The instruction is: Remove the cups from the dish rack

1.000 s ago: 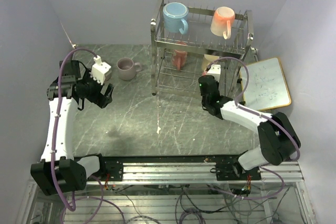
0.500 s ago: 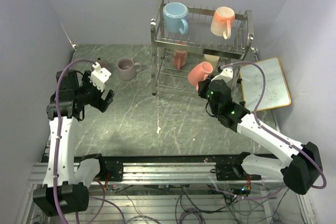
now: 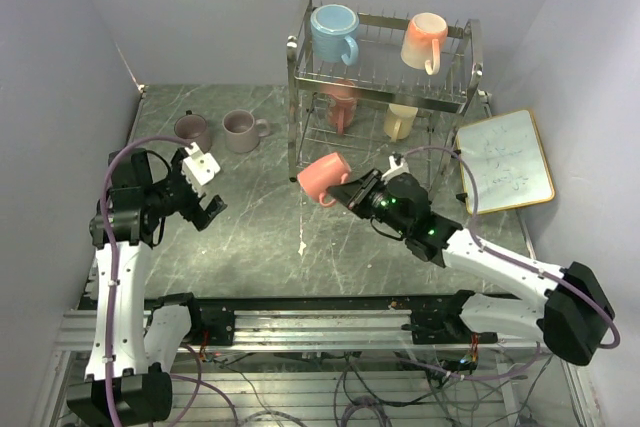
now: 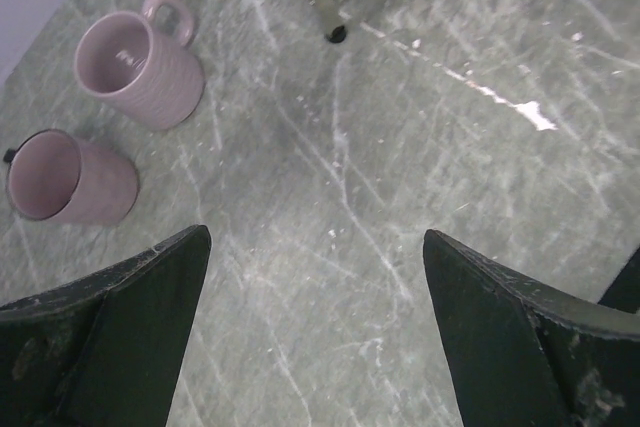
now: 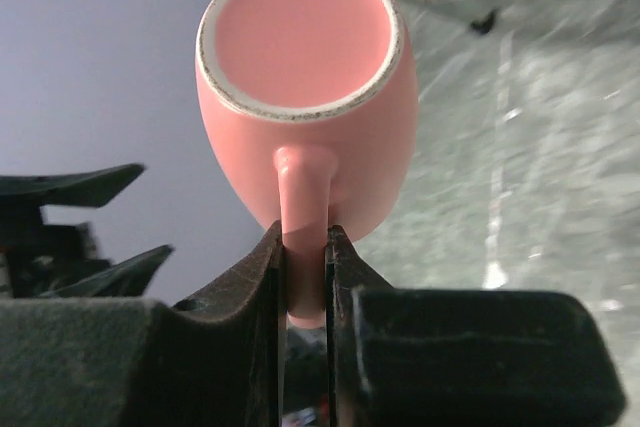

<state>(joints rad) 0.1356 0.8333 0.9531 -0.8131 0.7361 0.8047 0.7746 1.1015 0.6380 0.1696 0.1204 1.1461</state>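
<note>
The chrome dish rack (image 3: 300, 97) stands at the back. On its top tier sit a light blue cup (image 3: 334, 32) and a peach cup (image 3: 424, 40). The lower tier holds a red-pink cup (image 3: 340, 107) and a pale yellow cup (image 3: 401, 120). My right gripper (image 3: 345, 195) (image 5: 302, 237) is shut on the handle of a salmon cup (image 3: 323, 178) (image 5: 305, 97), held in the air in front of the rack's left post, mouth facing away from the gripper. Two mauve cups (image 3: 192, 130) (image 3: 240, 131) (image 4: 140, 69) (image 4: 70, 177) rest on the table at left. My left gripper (image 3: 205, 209) (image 4: 316, 237) hangs open and empty near them.
A gold-framed whiteboard (image 3: 505, 160) lies at the right, beside the rack. One rack foot (image 4: 336, 32) shows at the top of the left wrist view. A grey wall runs close along the table's left side.
My right arm pulled the salmon cup out of the rack's lower tier and carried it leftward in front of the rack. The left arm drew back toward me, uncovering the second mauve cup.
</note>
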